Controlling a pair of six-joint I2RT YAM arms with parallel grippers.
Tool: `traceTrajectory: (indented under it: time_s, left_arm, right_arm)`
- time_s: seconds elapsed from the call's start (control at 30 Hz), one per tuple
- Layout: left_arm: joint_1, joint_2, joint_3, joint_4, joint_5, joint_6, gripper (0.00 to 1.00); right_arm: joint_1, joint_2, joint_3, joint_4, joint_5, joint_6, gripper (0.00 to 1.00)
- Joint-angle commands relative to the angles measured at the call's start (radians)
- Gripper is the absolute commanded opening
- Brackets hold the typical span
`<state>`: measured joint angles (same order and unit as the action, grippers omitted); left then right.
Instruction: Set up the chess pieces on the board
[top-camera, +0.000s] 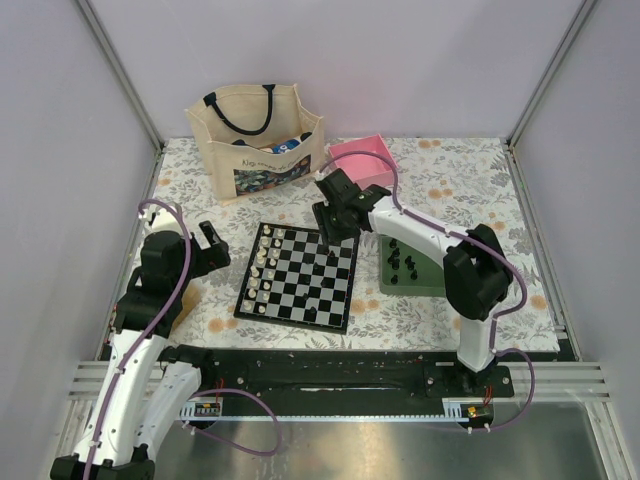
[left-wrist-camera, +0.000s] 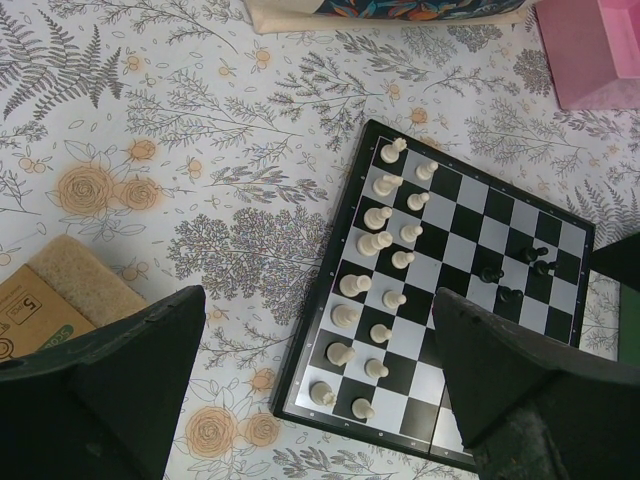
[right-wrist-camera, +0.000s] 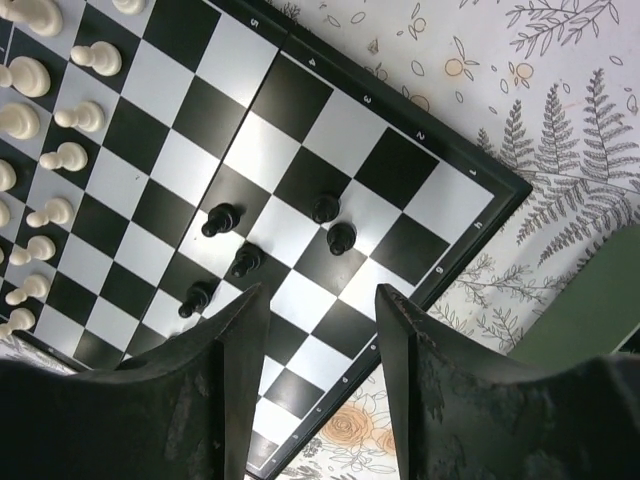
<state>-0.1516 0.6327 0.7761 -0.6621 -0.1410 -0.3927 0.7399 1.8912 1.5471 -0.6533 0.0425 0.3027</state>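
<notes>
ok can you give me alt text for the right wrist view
Five black chess pieces stand clustered on the board, just beyond the right gripper, whose fingers are open and empty. Cream-white chessmen stand in two rows along the board's left side, and a floral tablecloth shows at upper right.

The board (top-camera: 300, 292) offers a lane of open squares between cream-white chessmen (top-camera: 262, 268) along its left and five chess pieces (right-wrist-camera: 341, 238) clustered toward its right. The right gripper (right-wrist-camera: 318, 300) hangs just beside that cluster. A tote bag (top-camera: 225, 130) and pink box (top-camera: 372, 168) block the far side of the counter (top-camera: 470, 190).
</notes>
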Motion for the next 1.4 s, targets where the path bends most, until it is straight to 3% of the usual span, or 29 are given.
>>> traceTrajectory:
  time_s: [0.0,0.3,1.37]
  left_arm:
    - [0.011,0.008,0.011,0.009,0.020,-0.003,0.99]
    - [0.026,0.015,0.012,0.013,0.041,0.000,0.99]
    - [0.053,0.025,0.011,0.018,0.072,-0.002,0.99]
  right_arm:
    - [0.009,0.058,0.093,-0.012,0.008,-0.040,0.54]
    - [0.009,0.177,0.188,-0.045,-0.026,-0.079,0.43]
    - [0.010,0.279,0.246,-0.088,-0.030,-0.088,0.34]
